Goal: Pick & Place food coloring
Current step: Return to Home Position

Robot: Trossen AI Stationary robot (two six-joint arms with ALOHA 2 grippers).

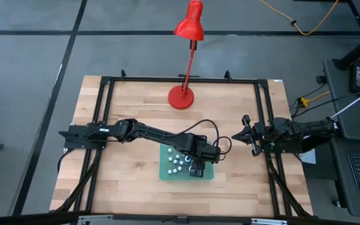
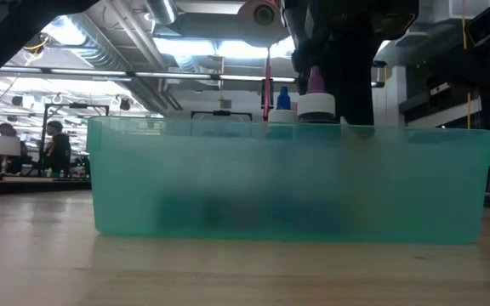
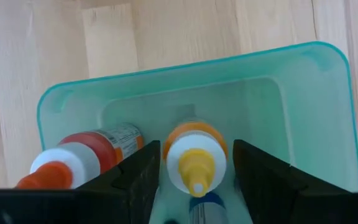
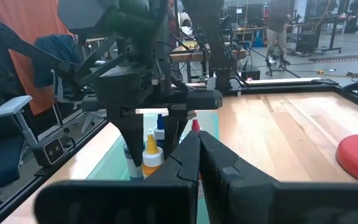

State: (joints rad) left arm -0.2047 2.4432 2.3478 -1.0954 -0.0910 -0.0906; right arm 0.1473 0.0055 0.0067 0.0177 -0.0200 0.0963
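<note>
Main worry here: the left hand (image 3: pixel 196 152) sits low in the teal bin (image 3: pixel 344 99) with its fingers (image 3: pixel 135 177) spread only a bit wider than the yellow-tipped bottle (image 3: pixel 196 165) between them, with hardly any gap on either side. So if it pulls out on a slant instead of straight up, I reckon a finger could clip the white collar and tip the bottle into the blue-topped bottle (image 3: pixel 207 204) just beside it. The yellow-tipped one stands upright, long axis vertical, nozzle pointing straight up. Next to it an orange-tipped bottle (image 3: pixel 73 163) with a red body looks like it's leaning, though that could just be the angle. More small bottles (image 1: pixel 175 161) sit in the bin, mid-counter (image 1: pixel 130 181). Further off, the right hand (image 1: pixel 245 134) waits by the counter's right edge, fingers pinched together on nothing, and the red lamp (image 1: pixel 183 94) stands at the back.
</note>
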